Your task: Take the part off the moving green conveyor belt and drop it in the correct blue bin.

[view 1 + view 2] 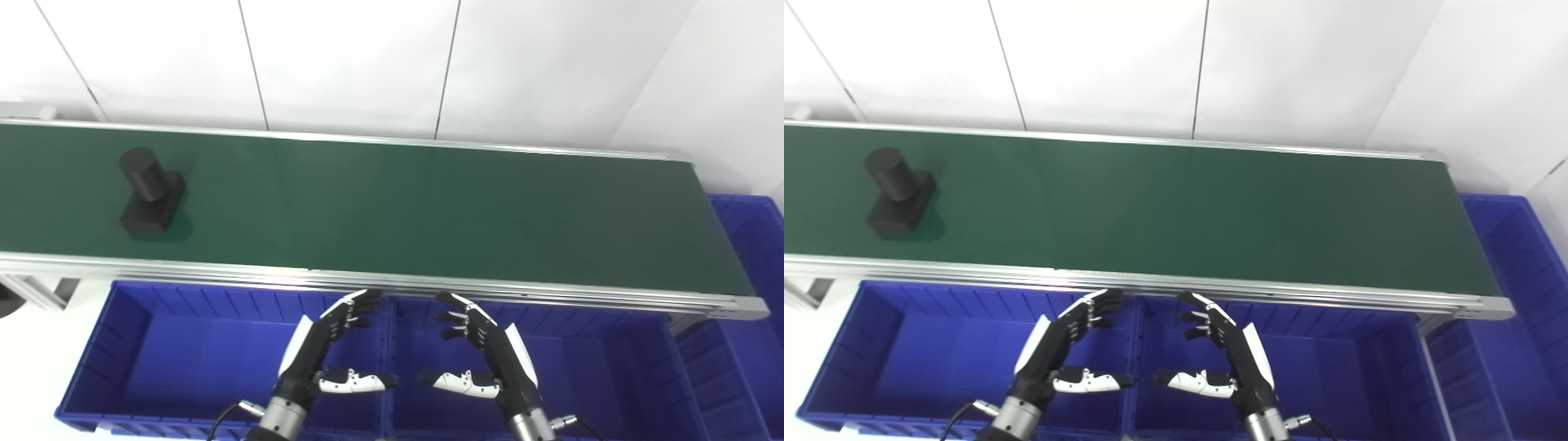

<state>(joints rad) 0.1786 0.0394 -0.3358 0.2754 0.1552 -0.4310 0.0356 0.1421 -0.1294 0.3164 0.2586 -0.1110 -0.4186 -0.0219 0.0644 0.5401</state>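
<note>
A black part [150, 191], a cylinder standing on an oblong base, sits on the green conveyor belt [429, 214] at the far left; it also shows in the right eye view [899, 190]. My left hand [324, 352] and my right hand [484, 352] hover side by side over the blue bins in front of the belt, far right of the part. Both hands are open and empty, palms facing each other. A left blue bin [141, 349] and a right blue bin [600, 367] lie below the belt's near rail.
A third blue bin [753, 257] stands past the belt's right end. The silver near rail [429, 285] of the belt runs just above my fingertips. A white panelled wall stands behind the belt.
</note>
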